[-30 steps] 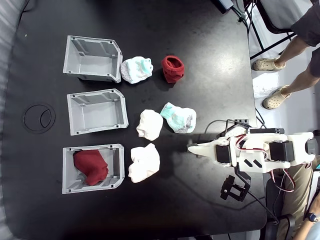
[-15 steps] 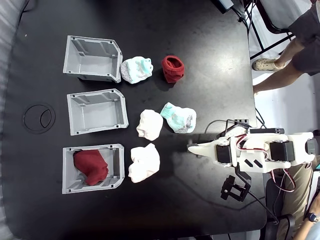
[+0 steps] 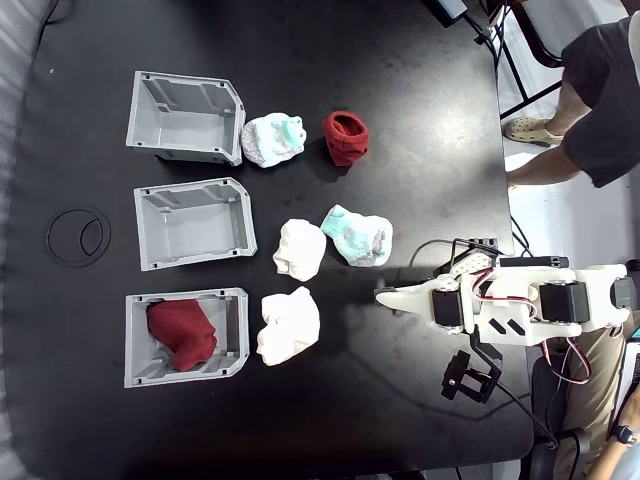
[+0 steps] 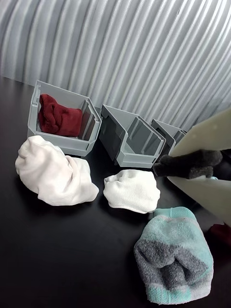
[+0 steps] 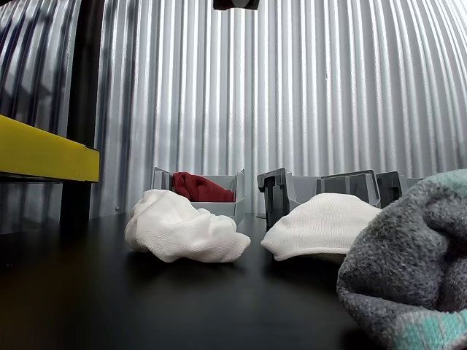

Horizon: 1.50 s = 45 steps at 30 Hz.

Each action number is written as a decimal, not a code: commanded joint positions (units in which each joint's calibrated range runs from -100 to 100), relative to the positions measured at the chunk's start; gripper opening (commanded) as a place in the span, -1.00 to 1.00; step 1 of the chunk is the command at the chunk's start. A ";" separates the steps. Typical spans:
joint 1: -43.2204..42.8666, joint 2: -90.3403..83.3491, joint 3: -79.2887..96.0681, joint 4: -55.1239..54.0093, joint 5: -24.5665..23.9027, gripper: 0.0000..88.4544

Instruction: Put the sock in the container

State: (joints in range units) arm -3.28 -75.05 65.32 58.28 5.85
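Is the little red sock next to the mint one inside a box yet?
Not yet. The small dark red knitted sock sits out on the black table, beside a white-and-mint sock, apart from the nearest grey plastic bin.

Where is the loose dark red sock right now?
In the fixed view the dark red sock sits on the black table near the top, just right of a white-and-mint sock beside the top grey bin.

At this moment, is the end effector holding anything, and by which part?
Nothing is held. The end effector sits apart from every sock; the dark red sock lies untouched on the table.
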 commanded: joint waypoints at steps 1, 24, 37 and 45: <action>0.33 -0.52 -2.02 0.04 -0.10 -0.97; -0.22 -0.52 -1.47 0.04 -0.16 -0.97; -0.22 -0.52 -1.47 0.04 -0.16 -0.97; -0.22 -0.52 -1.47 0.04 -0.16 -0.97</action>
State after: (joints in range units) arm -3.28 -75.05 65.32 58.28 5.85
